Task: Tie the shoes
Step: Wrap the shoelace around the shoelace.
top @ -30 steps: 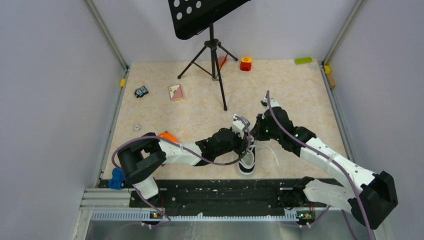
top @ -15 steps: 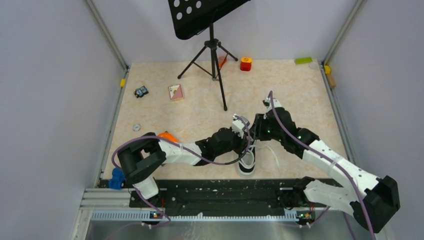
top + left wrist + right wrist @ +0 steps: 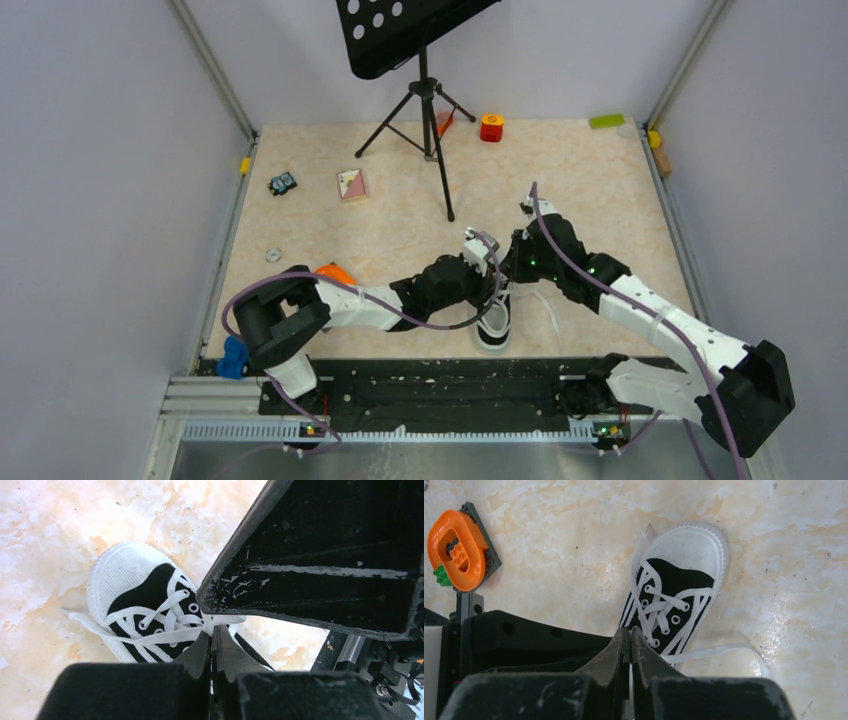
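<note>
The small black cloth sneaker (image 3: pixel 493 326) lies near the front edge of the stone-look bench (image 3: pixel 590 180), right under both hands. The left hand (image 3: pixel 212 636) is squeezed tight, and so is the right hand (image 3: pixel 629 630). I cannot tell if either pinches a lace. Its round toe cap (image 3: pixel 689 545) is white and ribbed. Flat white laces (image 3: pixel 719 650) trail loose.

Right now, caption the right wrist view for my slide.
Shut right gripper over a black canvas sneaker, one white lace trailing across the marbled table.
</note>
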Controlling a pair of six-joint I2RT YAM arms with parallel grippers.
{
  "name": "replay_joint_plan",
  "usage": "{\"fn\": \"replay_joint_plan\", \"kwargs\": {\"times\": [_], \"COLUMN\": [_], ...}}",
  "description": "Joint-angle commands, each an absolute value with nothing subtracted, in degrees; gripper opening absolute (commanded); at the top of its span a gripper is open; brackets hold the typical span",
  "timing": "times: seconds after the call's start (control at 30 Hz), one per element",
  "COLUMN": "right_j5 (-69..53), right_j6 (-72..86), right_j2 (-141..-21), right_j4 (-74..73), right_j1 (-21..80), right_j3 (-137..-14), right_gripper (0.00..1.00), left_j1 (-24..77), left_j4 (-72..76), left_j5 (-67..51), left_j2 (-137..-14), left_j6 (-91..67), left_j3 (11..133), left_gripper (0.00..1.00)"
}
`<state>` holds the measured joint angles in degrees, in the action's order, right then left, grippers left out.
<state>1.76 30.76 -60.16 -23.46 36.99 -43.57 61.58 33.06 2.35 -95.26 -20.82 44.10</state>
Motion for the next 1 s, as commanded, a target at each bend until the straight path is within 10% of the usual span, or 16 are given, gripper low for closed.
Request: {"fn": "replay_joint_plan", "kwargs": {"times": [0.0,0.63,0.77,0.97], "right_j5": [5.00,6.59,8.58,18.90], "right_j6": [30.84,32.03,32.70,35.53], "right_j2": [-57.72,-50.76,-51.38,-46.25], "right_j4": [-23.54,-22.72,-24.10,-32.08], "right_j1": [36.56,36.56,36.52,36.21], "right_j3": [-44.12,-41.34,-42.78,-45.74], "right_gripper": [0.00,0.00,0.38,0.49], "left_j1": [61.45,61.44,61.37,60.52], "left_j4": [36.61,36.39,35.98,35.33], "left_j5": [1.33,1.12,0.38,-3.68], "left_j2": [-92.77,-93.70,-93.44,-92.39], "left_j6": [-20.39,-20.67,-19.79,-18.59], "left_j3": [43.34,43.57,43.87,44.11], "left_gripper": [0.00,0.00,0.00,0.00]}}
